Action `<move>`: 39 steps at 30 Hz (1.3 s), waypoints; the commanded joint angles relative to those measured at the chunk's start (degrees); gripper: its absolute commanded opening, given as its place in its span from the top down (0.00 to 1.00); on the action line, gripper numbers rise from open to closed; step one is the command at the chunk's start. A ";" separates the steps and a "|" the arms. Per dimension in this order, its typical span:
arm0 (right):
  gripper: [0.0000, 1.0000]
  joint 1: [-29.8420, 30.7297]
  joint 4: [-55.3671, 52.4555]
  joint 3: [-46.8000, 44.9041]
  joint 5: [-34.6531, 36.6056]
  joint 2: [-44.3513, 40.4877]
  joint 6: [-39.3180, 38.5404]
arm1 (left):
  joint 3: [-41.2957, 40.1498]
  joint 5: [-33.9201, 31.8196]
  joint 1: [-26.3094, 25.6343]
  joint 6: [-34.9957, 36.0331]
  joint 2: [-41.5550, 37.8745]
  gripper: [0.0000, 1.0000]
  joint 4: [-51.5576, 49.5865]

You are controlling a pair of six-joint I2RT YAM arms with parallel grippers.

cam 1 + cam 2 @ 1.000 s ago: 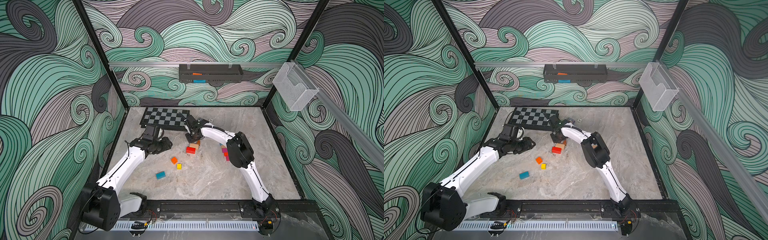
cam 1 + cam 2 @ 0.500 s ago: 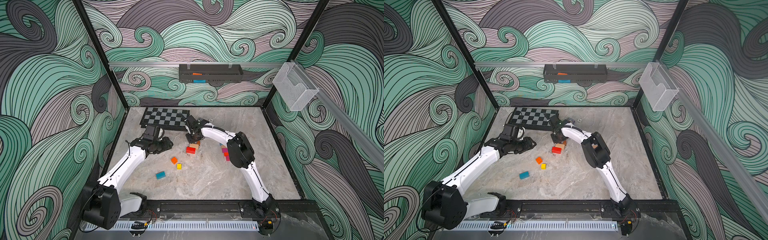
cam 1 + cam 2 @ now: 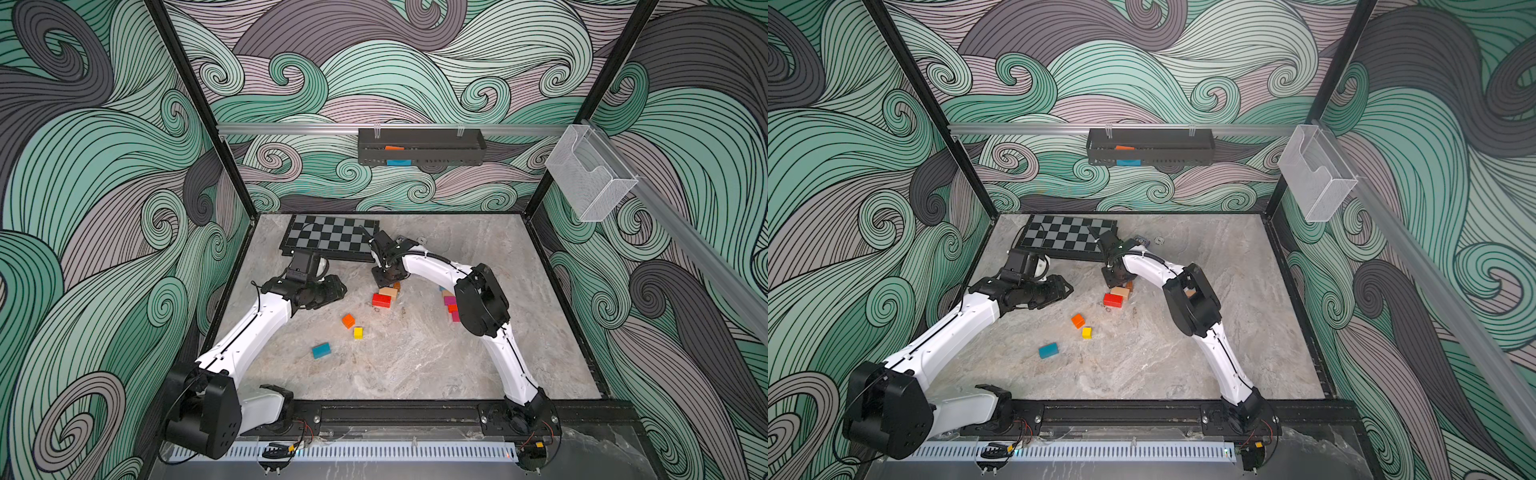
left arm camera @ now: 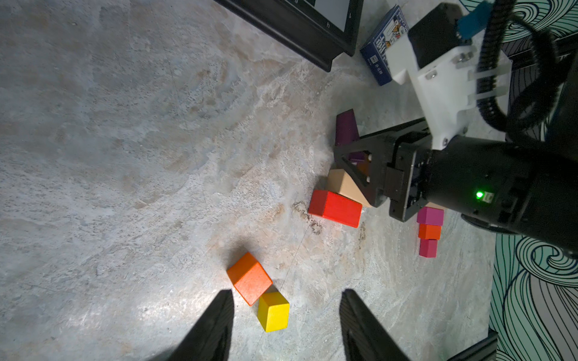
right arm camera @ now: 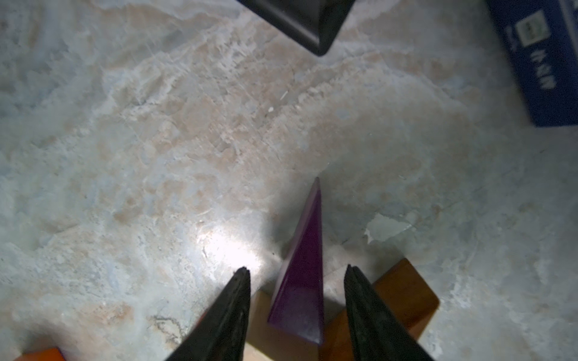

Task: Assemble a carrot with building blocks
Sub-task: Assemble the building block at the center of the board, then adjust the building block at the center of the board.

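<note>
– Across the stone-patterned tabletop (image 3: pixel 415 365), what is cut off or hidden?
– The black-and-grey chessboard (image 3: pixel 328 239) at the far edge has one corner under the right arm (image 3: pixel 432 268). That arm's dark elbow also covers part of a row of pink and orange blocks (image 3: pixel 452 308).
– How do the arms sit?
– The left arm (image 3: pixel 249 328) reaches up the left side with its wrist bent inward. The left tool (image 4: pixel 286 293) has its fingers well apart and nothing between them. The right arm arches over and points the right tool (image 5: pixel 297 268) down, fingers parted and clear of what stands between them.
– Which is?
– A glossy purple wedge (image 5: pixel 301 281), against a brown block (image 5: pixel 403 293). Whether it rests on that block, I can't tell.
– And the rest?
– Smooth painted wood. A red cuboid (image 4: pixel 336 208) touches a beige block (image 4: pixel 342 184) just beside the right tool. A teal block (image 3: pixel 321 350) lies alone nearer the front. An orange block (image 4: pixel 250 278) touches a small yellow cube (image 4: pixel 273 311) ahead of the left tool.
</note>
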 commanded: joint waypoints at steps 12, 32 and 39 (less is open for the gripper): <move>0.62 3.76 -2.38 -7.79 -4.74 -15.76 -5.86 | 1.17 -0.66 0.27 -0.43 -5.00 0.46 -2.18; 0.77 10.89 -1.99 0.45 -2.58 -1.32 -9.20 | -0.57 -1.20 0.25 -1.57 -12.62 0.49 -4.25; 0.78 10.91 -2.03 0.90 2.12 -0.29 -9.55 | -0.99 -1.18 0.37 -1.74 -12.31 0.49 -3.71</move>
